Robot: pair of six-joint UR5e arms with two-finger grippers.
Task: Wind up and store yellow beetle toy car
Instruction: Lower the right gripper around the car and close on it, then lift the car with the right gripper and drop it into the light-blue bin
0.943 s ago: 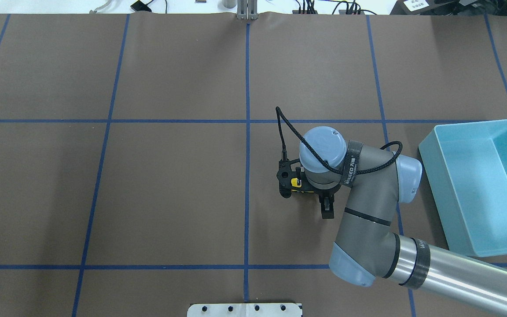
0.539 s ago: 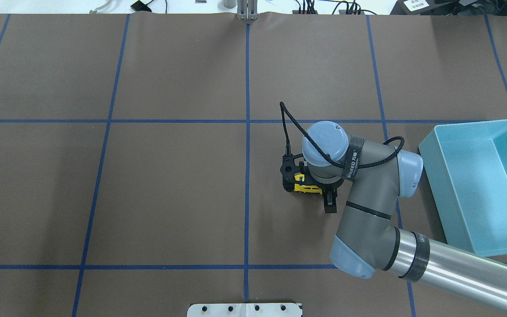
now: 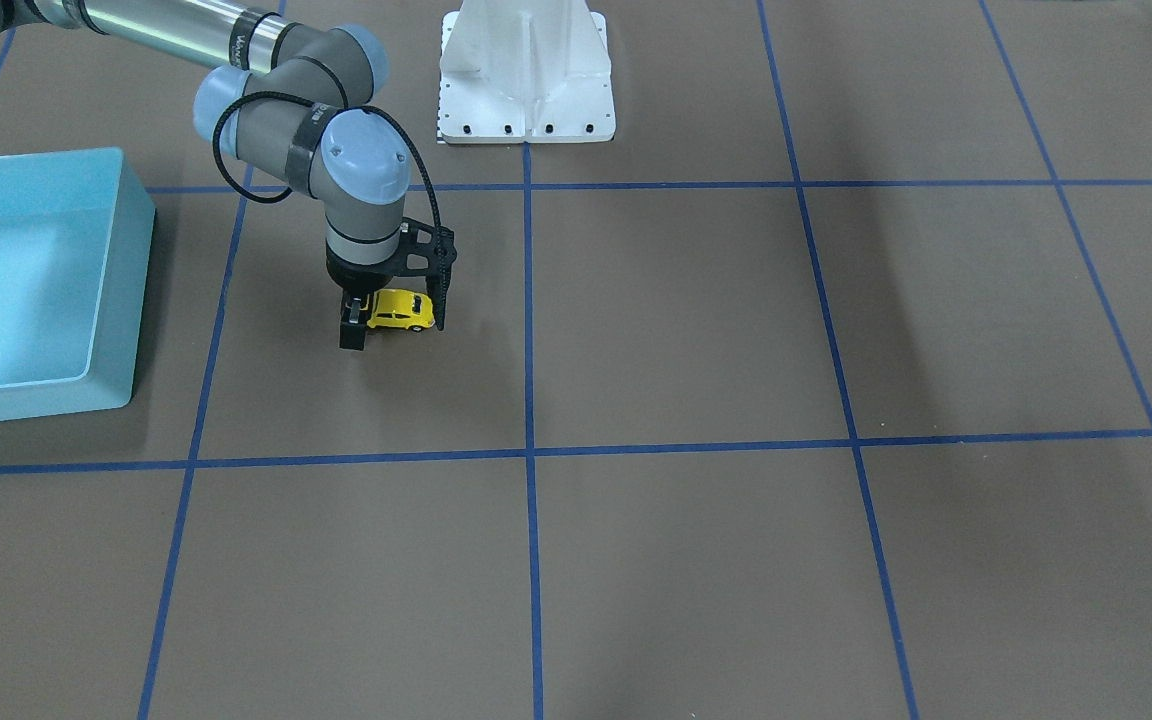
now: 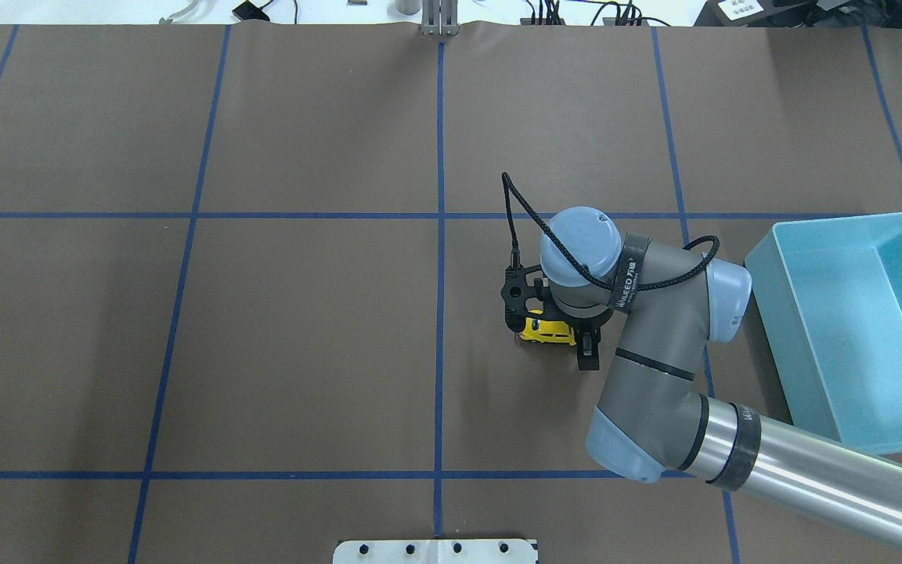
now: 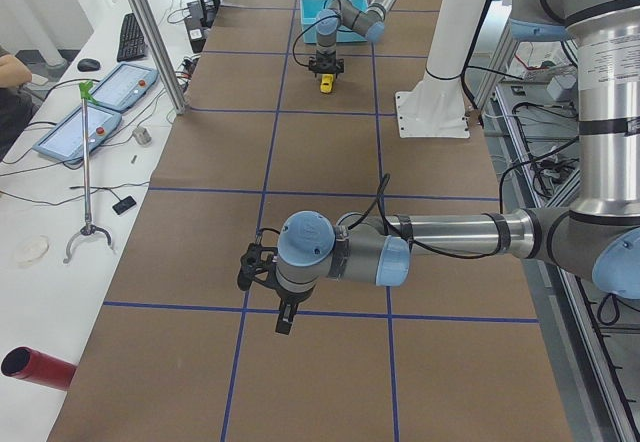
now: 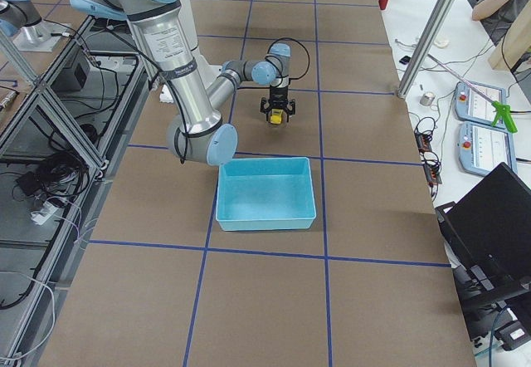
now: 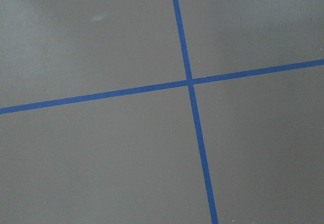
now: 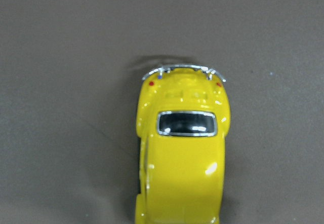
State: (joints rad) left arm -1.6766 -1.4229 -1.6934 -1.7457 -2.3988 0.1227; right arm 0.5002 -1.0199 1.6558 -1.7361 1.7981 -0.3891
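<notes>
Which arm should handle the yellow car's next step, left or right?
Right. The right hand is down at the yellow beetle toy car, with the light blue bin on its side. The left hand hovers far off, its camera seeing only taped table.

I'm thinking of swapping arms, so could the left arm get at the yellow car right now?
Probably not. The right gripper hangs directly over the yellow car, fingers either side of it, blocking a top approach, and the left gripper is far along the table.

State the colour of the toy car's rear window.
The toy car's rear window is dark, almost black, silver-framed; best in the right wrist-mounted view.
</notes>
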